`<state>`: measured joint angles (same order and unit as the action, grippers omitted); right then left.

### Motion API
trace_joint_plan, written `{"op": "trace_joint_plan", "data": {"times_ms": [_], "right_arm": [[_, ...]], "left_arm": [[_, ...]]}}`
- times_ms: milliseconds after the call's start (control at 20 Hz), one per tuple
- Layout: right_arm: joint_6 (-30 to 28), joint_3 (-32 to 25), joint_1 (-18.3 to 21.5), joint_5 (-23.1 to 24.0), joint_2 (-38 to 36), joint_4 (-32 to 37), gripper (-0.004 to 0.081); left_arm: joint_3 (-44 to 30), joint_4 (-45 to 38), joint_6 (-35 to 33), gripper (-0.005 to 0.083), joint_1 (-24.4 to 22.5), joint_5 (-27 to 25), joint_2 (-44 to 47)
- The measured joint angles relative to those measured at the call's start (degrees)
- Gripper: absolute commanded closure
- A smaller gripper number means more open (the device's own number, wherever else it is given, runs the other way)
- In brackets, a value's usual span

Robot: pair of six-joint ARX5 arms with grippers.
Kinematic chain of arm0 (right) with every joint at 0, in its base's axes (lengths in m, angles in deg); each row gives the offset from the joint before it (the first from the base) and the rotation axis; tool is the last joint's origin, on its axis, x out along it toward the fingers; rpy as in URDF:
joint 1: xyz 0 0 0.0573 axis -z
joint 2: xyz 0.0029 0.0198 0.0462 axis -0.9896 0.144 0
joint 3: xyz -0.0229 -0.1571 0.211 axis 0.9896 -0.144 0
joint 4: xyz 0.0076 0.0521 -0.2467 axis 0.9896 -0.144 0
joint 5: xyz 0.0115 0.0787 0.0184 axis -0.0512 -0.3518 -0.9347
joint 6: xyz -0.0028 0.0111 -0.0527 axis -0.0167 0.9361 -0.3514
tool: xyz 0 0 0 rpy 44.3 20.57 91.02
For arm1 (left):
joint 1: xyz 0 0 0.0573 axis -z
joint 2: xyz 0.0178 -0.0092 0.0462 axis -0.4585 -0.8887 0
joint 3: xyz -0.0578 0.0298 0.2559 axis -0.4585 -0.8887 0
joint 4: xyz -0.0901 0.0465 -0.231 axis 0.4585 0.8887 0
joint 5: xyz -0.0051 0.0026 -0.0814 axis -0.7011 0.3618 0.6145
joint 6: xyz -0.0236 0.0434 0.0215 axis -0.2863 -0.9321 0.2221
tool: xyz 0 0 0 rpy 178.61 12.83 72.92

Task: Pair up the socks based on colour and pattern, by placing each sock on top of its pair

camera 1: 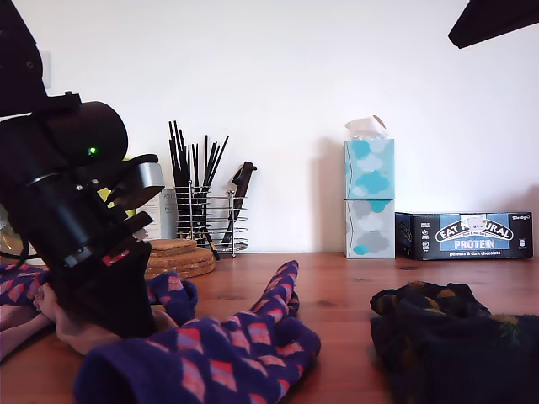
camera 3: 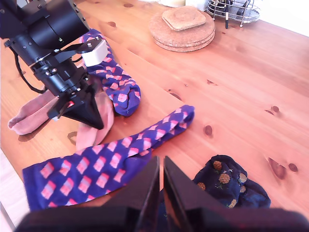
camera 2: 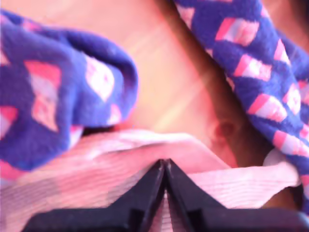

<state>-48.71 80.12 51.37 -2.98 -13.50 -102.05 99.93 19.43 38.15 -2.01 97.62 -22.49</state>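
My first gripper (camera 2: 165, 163) is shut on a fold of a pale pink sock (camera 2: 96, 174), low at the exterior view's left (camera 1: 114, 320). From the second wrist view its tip (camera 3: 94, 123) presses that pink sock (camera 3: 96, 133), and a second pink sock (camera 3: 31, 116) lies beside it. One navy diamond sock (camera 3: 111, 154) stretches across the wood (camera 1: 210, 353). Another navy sock (camera 3: 116, 79) is bunched behind the first arm (camera 1: 173, 295). A near-black dotted sock (camera 3: 231, 186) sits crumpled at the exterior view's right (camera 1: 455, 337). My second gripper (camera 3: 161, 162) hangs high above, shut and empty.
Stacked cork coasters (camera 1: 181, 257) and a wire utensil rack (camera 1: 206, 219) stand by the back wall. Two tissue boxes (camera 1: 369, 202) and a protein bar box (camera 1: 465, 236) stand further along it. A black part of an arm (camera 1: 493, 21) shows in the exterior view's upper right.
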Motion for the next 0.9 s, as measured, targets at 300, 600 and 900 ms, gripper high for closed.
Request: {"op": "trace_joint_plan", "data": {"times_ms": [300, 600, 900], "right_arm": [[0.17, 0.0, -0.02, -1.95, 0.0, 0.04, 0.0783], [2.4, 0.0, -0.11, -7.89, 0.11, 0.55, 0.0783], [6.32, 0.17, -5.16, -14.8, 10.97, 6.32, 0.0783]], "left_arm": [[2.34, 11.26, -1.64, 0.0794, 0.11, -6.73, 1.29], [5.09, 15.85, -1.86, 0.0794, 0.28, -14.75, 1.2], [6.71, 17.9, -0.79, 0.0795, 0.09, -9.84, -0.17]]}}
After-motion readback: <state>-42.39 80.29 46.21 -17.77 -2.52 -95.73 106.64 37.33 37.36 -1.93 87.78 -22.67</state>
